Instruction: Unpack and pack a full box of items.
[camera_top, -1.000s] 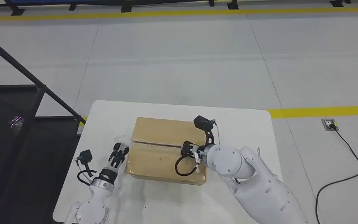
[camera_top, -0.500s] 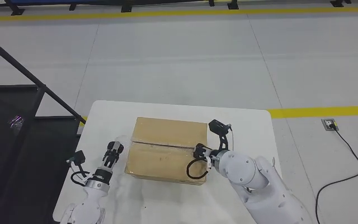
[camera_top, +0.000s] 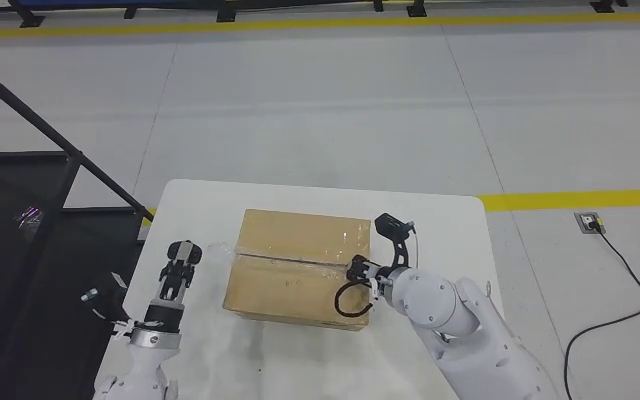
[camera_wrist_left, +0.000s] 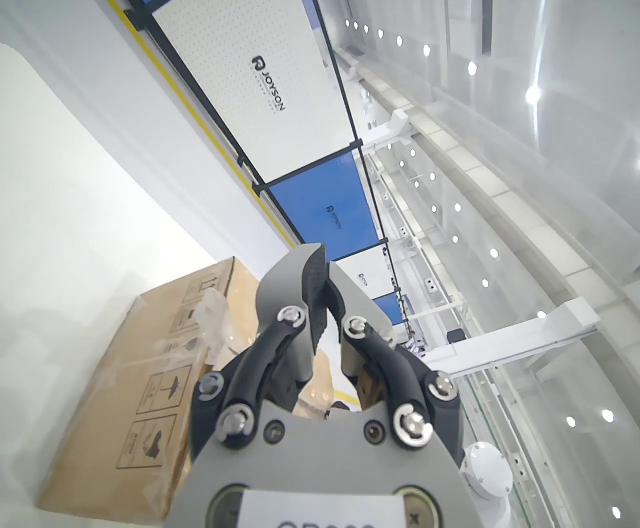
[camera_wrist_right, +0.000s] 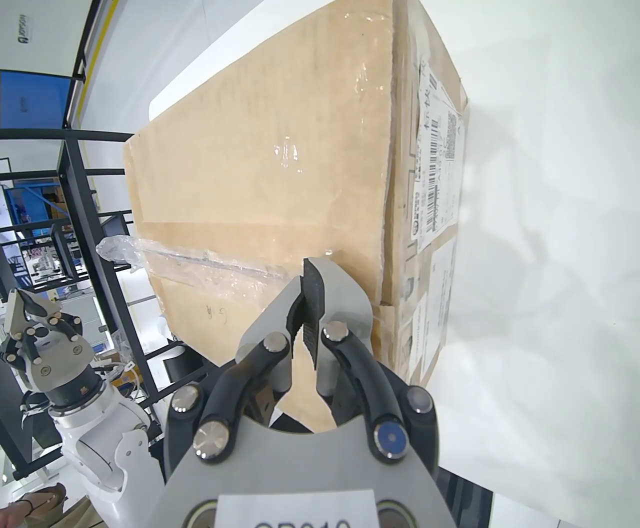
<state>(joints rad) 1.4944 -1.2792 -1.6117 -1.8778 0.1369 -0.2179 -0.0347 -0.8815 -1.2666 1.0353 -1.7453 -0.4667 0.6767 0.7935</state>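
On counter (camera_top: 440, 215), box (camera_top: 300, 262) w/ clear tape (camera_wrist_right: 200, 257) on its seam. I see R gripper (camera_wrist_right: 307, 280) closed over box, L gripper (camera_wrist_left: 322, 260) closed beside it.

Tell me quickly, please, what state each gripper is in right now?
Left gripper: closed, nothing visibly held.
Right gripper: closed at the tape on the box; whether it grips the tape cannot be told.

Box (camera_top: 298, 280) sits right under and ahead of R gripper (camera_wrist_right: 307, 295); no way fwd there. Bare table (camera_top: 440, 230) on its outer side, away from box, is open. L gripper (camera_top: 182, 250) is apart from box end, free tabletop btwn, but loose tape strip (camera_wrist_right: 115, 247) pokes into that gap. Black frame (camera_top: 110, 180) is past table edge, L gripper's outer side.
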